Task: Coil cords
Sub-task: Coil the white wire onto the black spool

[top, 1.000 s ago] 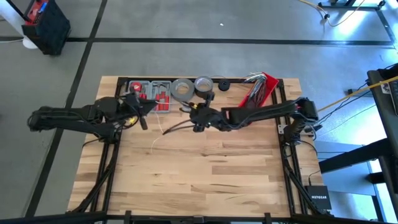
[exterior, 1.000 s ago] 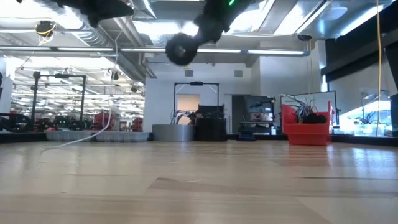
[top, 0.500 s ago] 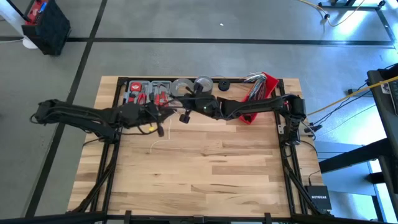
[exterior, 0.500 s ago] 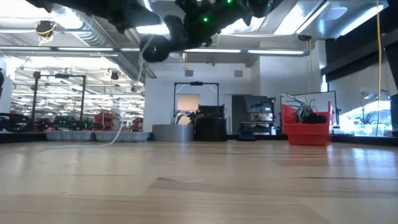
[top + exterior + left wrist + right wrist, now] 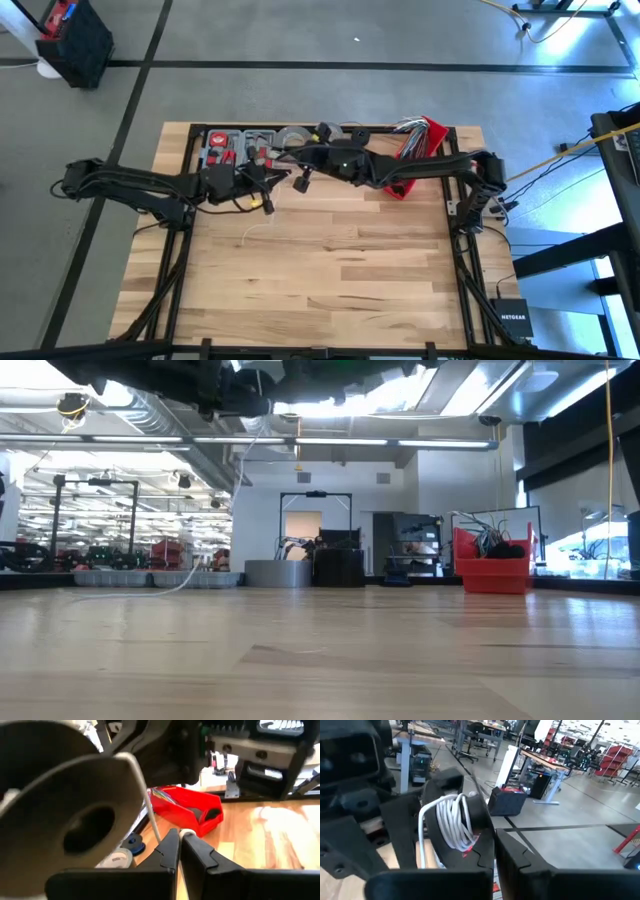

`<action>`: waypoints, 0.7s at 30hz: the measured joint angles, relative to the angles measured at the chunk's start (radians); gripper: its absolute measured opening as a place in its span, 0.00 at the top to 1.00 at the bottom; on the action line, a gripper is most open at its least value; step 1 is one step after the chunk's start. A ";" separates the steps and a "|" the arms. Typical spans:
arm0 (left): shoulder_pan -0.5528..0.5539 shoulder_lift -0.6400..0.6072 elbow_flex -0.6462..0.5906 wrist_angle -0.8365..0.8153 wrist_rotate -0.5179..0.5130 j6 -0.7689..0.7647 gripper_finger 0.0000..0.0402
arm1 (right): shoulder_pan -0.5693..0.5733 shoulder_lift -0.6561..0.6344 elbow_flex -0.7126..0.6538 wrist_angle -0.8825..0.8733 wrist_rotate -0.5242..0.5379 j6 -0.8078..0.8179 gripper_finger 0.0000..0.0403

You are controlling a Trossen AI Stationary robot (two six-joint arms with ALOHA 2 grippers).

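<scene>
Your left gripper is clenched on the white cord; your right gripper is clenched too, both at the bench's upper middle, near the tool tray.

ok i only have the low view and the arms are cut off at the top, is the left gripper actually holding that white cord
Observer: yes, the left wrist view shows the left gripper shut on the white cord.
Operator: any coil yet
Observer: the right wrist view shows several white loops wound on a dark part just ahead of the shut right gripper.
Operator: where are they over the table
Observer: the high view puts both near the far edge, by the tool tray; a loose tail lies on the wood.
</scene>
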 joint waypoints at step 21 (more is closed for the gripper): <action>-0.028 0.025 -0.007 0.215 -0.071 0.027 0.99 | 0.021 0.022 0.007 0.038 -0.070 0.020 0.99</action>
